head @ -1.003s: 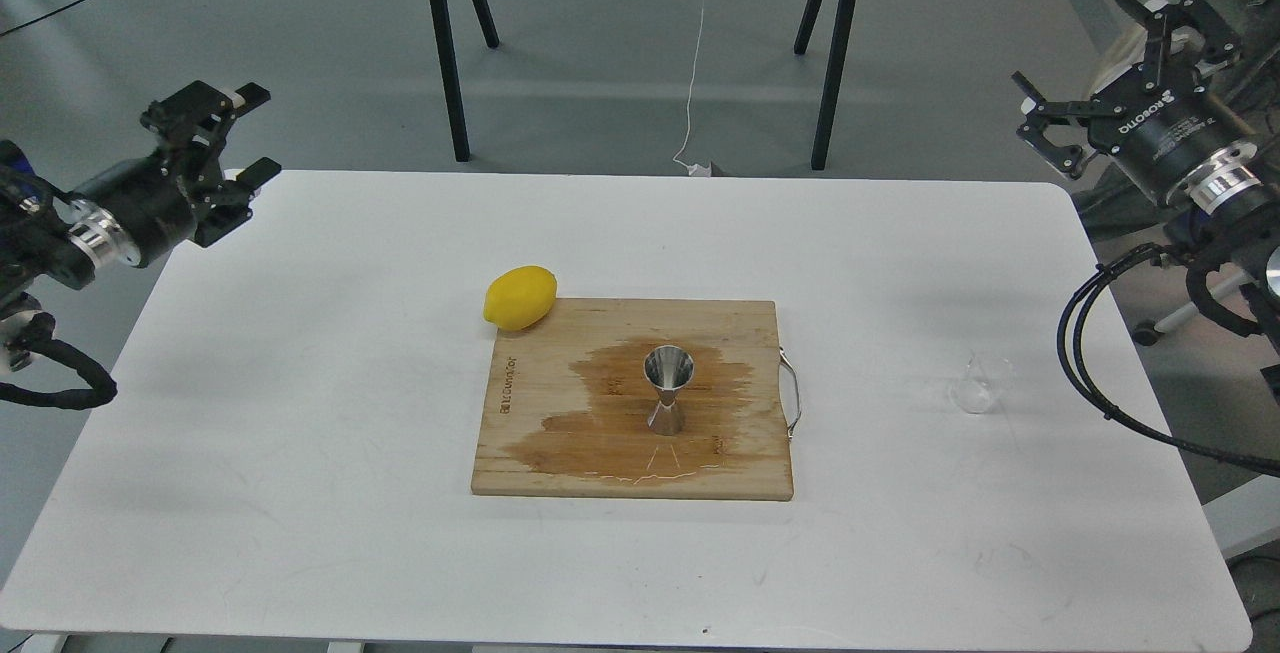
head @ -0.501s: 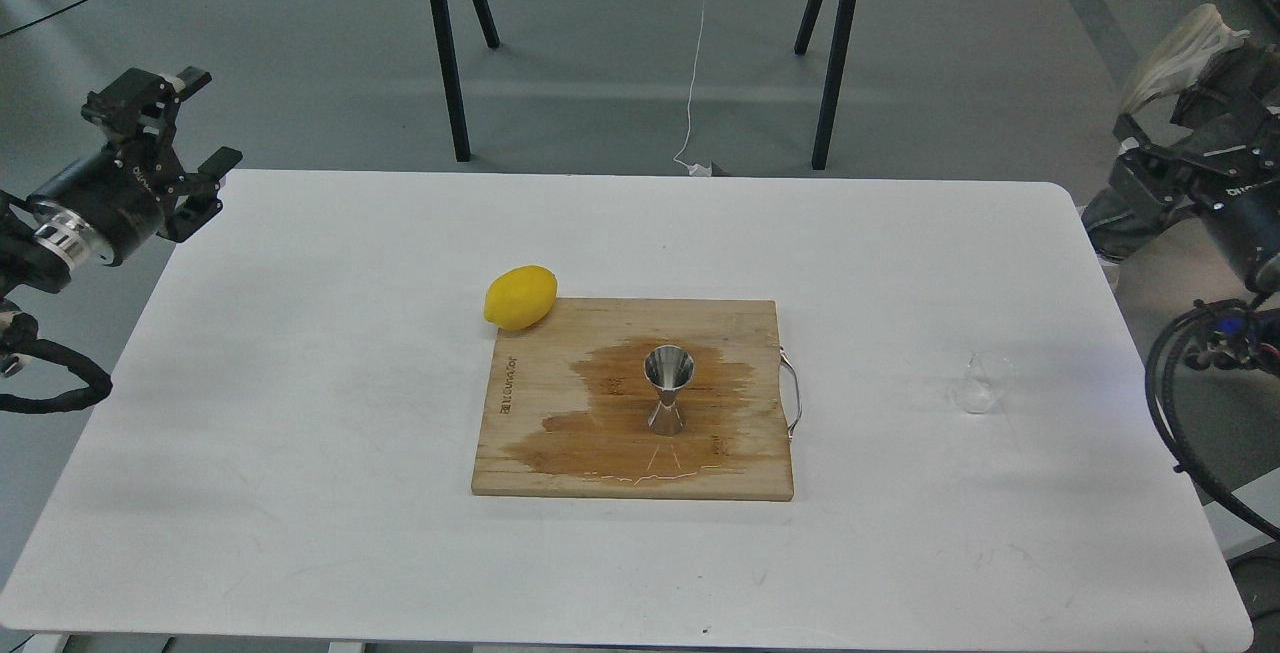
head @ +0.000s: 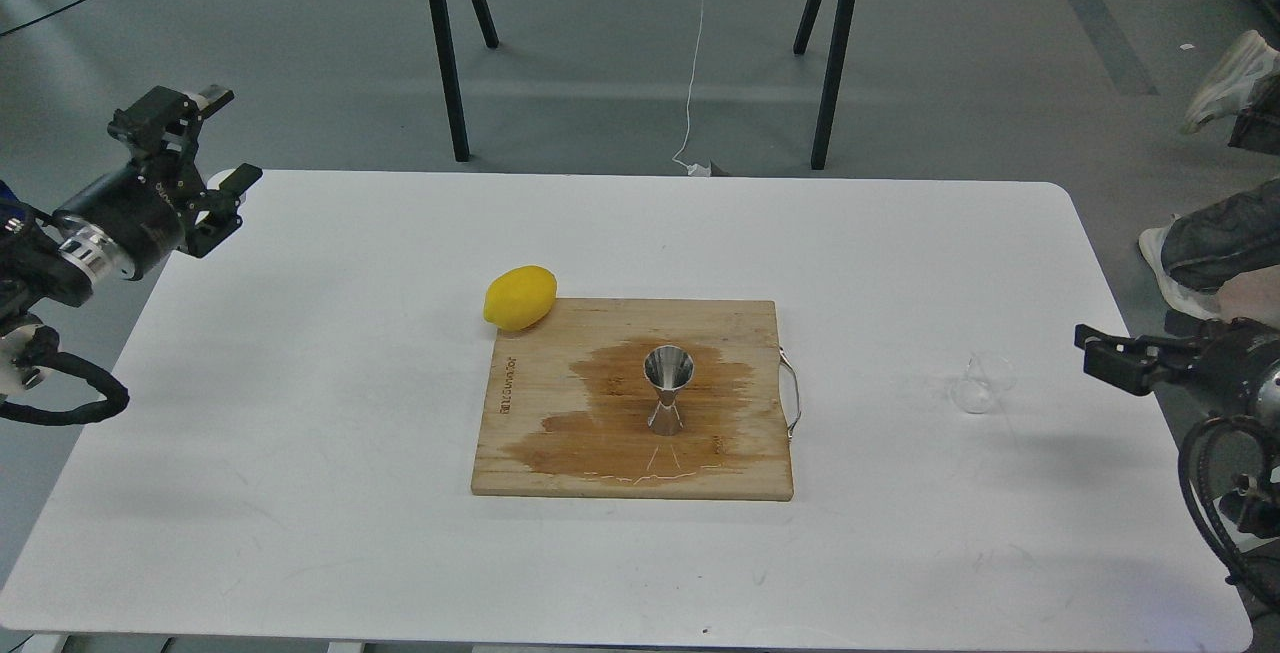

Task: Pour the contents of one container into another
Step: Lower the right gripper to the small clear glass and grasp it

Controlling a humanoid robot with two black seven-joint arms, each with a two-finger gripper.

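Note:
The clear glass vessel (head: 983, 383) stands upright on the white table (head: 300, 413) near its right side. The steel jigger (head: 668, 388) stands upright in the middle of a wooden cutting board (head: 740, 333), on a dark wet patch. My right gripper (head: 1097, 354) hovers low beside the table's right edge, a short way right of the glass and pointing at it without touching. It is seen side-on, so its fingers cannot be told apart. My left gripper (head: 226, 137) is open and empty above the table's far left corner, far from both vessels.
A yellow lemon (head: 520, 297) lies at the board's far left corner. A metal handle (head: 793, 393) sticks out of the board's right side. Black trestle legs (head: 445, 53) stand behind the table. A person's legs (head: 1215, 233) are at the right.
My right arm has dropped from high beyond the far right corner to table height beside the glass. My left gripper drew back left, then came slightly forward. Nothing on the table moved.

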